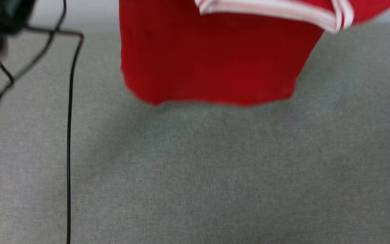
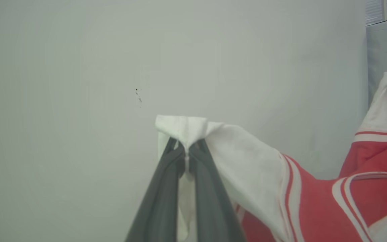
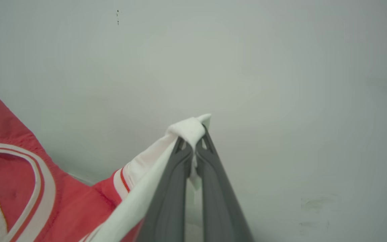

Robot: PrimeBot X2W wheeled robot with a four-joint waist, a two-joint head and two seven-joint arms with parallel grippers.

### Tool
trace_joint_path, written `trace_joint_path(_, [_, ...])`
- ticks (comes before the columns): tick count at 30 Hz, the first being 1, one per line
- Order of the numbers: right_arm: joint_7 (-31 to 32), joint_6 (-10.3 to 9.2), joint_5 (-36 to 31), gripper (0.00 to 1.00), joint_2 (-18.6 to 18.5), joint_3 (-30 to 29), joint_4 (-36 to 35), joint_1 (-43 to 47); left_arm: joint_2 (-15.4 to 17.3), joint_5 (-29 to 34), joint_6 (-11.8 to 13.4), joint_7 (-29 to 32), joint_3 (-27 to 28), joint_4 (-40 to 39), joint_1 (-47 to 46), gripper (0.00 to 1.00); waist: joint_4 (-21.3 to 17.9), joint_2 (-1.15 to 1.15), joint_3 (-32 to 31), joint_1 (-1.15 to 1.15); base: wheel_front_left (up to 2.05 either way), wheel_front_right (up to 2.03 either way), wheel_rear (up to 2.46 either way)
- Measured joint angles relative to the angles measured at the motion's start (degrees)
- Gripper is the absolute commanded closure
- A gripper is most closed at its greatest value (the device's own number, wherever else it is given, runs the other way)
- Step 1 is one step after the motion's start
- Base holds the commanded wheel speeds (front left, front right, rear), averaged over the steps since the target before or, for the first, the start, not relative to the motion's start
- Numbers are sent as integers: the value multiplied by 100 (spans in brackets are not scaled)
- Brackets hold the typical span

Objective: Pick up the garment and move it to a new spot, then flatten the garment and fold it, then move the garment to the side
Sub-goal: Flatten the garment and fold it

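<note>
Left gripper (image 2: pixel 186 148), a pair of long dark grey fingers, is clamped tight on the tip of one soft white sleeve (image 2: pixel 247 161). The right gripper (image 3: pixel 193 146) is pinched just as tight on the other sleeve tip (image 3: pixel 186 129). From the left one the cloth runs off toward 4 o'clock, and from the right one toward 8 o'clock. White knit gives way to red-and-white stripe trim and then the red body.

So the garment (image 1: pixel 212 57), a red short-sleeved cotton-looking T-shirt, hangs spread between both arms at 12 o'clock in the head view. Its hem hangs down over the flat grey woven fabric surface (image 1: pixel 215 176) (too blurry to say whether the hem touches). A thin black cable (image 1: pixel 69 152) runs along at 9 o'clock.

My read is that this is the carry-to-a-new-spot step. The next move needs a slow lowering with both sleeves held apart, so the floppy cloth lays out flat rather than bunching.
</note>
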Motion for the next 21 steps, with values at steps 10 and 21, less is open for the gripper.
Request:
trace_joint_path(10, [-565,0,-750,100,231,137,1251,-1964,-488,302,-369,-105,147,1411,-1589,100,-46,0,868,1,0,0,0])
trace_joint_path(21, [-1326,0,-987,100,553,692,2574,-2948,-939,396,-789,-673,135,2917,-2238,100,-195,0,1576,1,0,0,0])
